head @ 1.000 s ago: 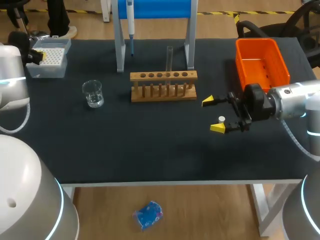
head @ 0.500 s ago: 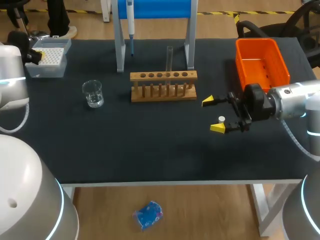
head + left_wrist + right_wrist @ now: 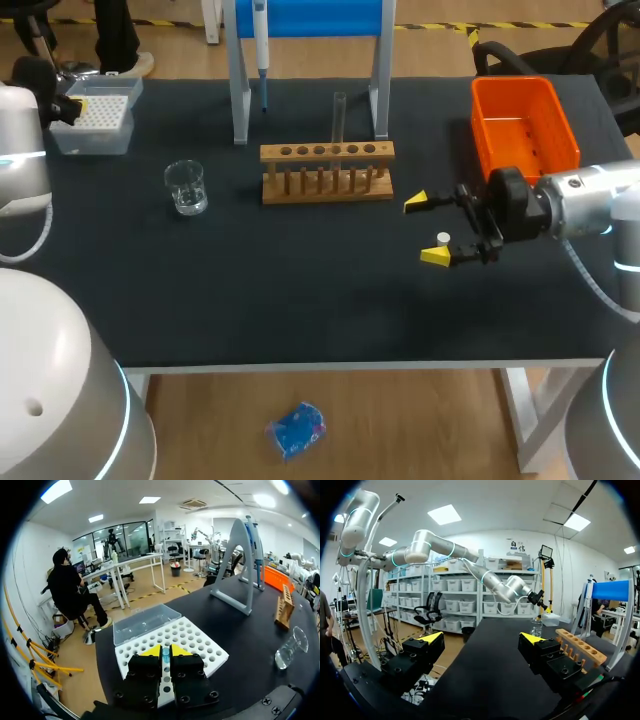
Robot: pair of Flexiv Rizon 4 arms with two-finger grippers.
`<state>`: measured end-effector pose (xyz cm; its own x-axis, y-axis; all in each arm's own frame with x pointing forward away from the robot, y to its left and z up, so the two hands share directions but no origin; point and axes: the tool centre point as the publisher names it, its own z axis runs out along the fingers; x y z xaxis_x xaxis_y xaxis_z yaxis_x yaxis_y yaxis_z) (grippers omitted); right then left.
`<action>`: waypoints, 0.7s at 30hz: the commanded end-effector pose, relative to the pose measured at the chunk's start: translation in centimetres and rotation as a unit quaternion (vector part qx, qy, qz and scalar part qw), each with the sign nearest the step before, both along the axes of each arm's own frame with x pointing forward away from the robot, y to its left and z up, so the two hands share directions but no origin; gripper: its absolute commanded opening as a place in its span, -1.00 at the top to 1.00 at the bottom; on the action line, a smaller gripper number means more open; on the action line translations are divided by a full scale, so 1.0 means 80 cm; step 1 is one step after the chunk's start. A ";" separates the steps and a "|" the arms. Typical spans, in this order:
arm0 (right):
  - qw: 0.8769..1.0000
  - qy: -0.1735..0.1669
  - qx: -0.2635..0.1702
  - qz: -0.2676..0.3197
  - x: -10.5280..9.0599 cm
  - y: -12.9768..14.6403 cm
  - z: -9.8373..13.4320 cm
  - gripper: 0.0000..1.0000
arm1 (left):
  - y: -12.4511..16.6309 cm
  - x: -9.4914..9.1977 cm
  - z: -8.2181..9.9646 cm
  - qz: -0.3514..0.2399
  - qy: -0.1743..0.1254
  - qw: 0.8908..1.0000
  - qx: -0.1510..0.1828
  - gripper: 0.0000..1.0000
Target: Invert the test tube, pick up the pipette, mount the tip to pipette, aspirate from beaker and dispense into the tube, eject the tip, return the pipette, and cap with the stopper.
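My left gripper [image 3: 62,108] hangs over the white tip box [image 3: 95,120] at the table's far left corner. In the left wrist view it [image 3: 165,651] is shut on a small blue pipette tip [image 3: 165,654] just above the box's holes [image 3: 195,642]. The pipette [image 3: 261,45] hangs on the blue stand. A clear test tube [image 3: 339,118] stands upright in the wooden rack [image 3: 327,172]. The glass beaker [image 3: 186,187] sits left of the rack. My right gripper [image 3: 430,228] is open to the right of the rack, with the white stopper [image 3: 443,238] lying beside its near finger. The stopper is hidden in the right wrist view.
An orange bin [image 3: 523,125] stands at the back right, just behind my right arm. The stand's grey legs [image 3: 240,100] flank the rack's far side. From the right wrist, the rack [image 3: 580,650] and beaker [image 3: 536,627] lie ahead past the open gripper [image 3: 481,639].
My left arm has risen slightly over the tip box. The right arm and the stopper have not moved.
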<state>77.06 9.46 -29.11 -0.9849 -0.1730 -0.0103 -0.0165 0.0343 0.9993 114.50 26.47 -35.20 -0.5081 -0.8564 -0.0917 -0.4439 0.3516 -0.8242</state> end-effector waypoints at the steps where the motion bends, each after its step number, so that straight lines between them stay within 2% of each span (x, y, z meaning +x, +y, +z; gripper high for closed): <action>1: 1.000 0.000 -0.001 0.000 -0.001 0.000 0.000 -1.00 | 0.001 -0.006 0.011 -0.004 0.005 1.000 0.001 1.00; 16: 1.000 0.000 -0.001 0.000 -0.001 0.000 0.000 -1.00 | -0.002 -0.014 0.054 -0.015 -0.003 1.000 0.016 1.00; 21: 1.000 0.000 -0.001 0.000 -0.001 0.000 0.000 -1.00 | -0.004 -0.018 0.070 -0.019 0.004 1.000 0.020 1.00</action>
